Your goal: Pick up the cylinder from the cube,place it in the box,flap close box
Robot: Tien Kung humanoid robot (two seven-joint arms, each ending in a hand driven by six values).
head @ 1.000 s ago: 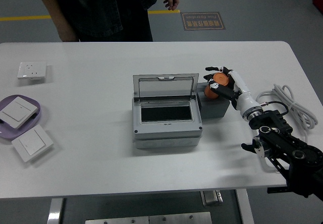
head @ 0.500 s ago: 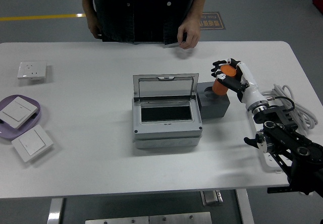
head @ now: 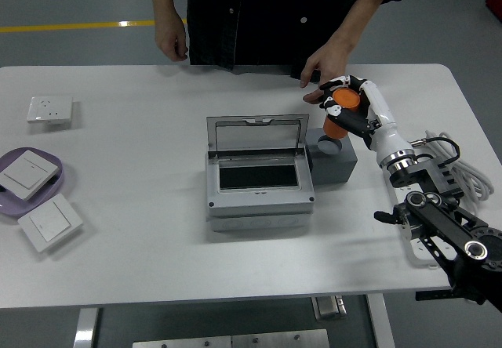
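My right hand (head: pixel 347 106) is shut on the orange cylinder (head: pixel 340 113) and holds it lifted just above the round hole in the dark grey cube (head: pixel 332 160). The cube stands against the right side of the grey box (head: pixel 258 187). The box's clear lid (head: pixel 257 136) stands open and upright at the back, and its dark inside shows. My left hand is out of view.
A person stands at the far side; one hand (head: pixel 320 72) hovers just behind my right hand, the other (head: pixel 170 44) hangs at the table's far edge. A white cable (head: pixel 463 168) lies at the right. A white socket (head: pixel 49 110) and a purple plate (head: pixel 47 187) with switch panels sit at the left.
My right hand has lifted the orange cylinder out of the cube and moved it slightly left. The person has shifted right and reached a hand toward my hand.
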